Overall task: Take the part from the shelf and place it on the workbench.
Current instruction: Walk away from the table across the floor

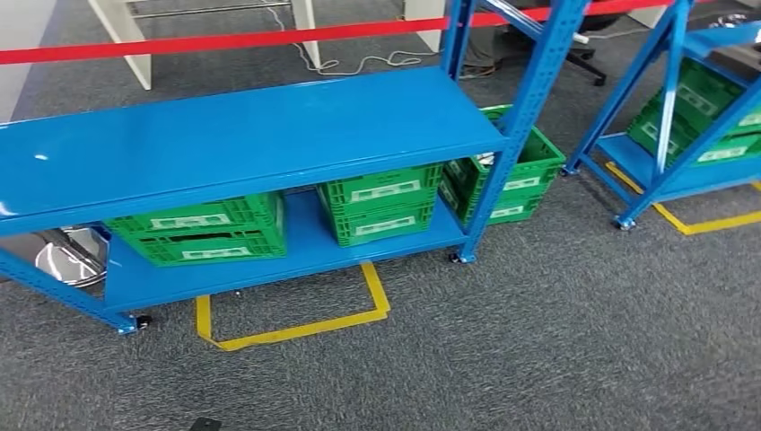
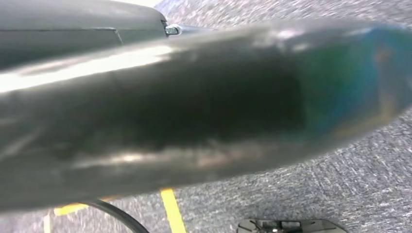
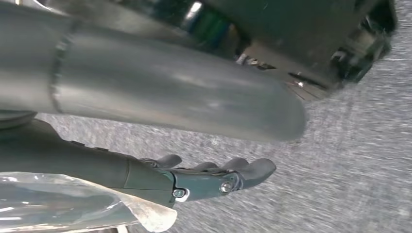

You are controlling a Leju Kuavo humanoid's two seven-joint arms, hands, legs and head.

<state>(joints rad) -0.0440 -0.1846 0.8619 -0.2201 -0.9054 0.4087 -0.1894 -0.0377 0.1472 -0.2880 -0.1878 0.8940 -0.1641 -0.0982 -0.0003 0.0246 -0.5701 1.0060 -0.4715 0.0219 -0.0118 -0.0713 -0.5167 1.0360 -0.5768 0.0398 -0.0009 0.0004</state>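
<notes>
We face the blue shelf (image 1: 242,135) with its green crates (image 1: 202,230); we see no part yet; our right robot hand (image 3: 218,177) hangs open and empty, the left's state we cannot tell; nothing is fetched, so everything remains.

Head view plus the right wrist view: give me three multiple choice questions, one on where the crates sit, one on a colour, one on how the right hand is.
1. Where do the two green crates in the near rack sit?
A. On the top shelf
B. On the lower shelf
C. On the carpet in front

2. What colour is the floor tape in front of that rack?
A. Yellow
B. White
C. Black

3. How are the right hand's fingers?
A. Clenched in a fist
B. Stretched out
C. Wrapped round a crate

Answers:
1 B: the green crates stand on the lower shelf.
2 A: the floor tape is yellow.
3 B: the right hand lies straight above the carpet.
</notes>
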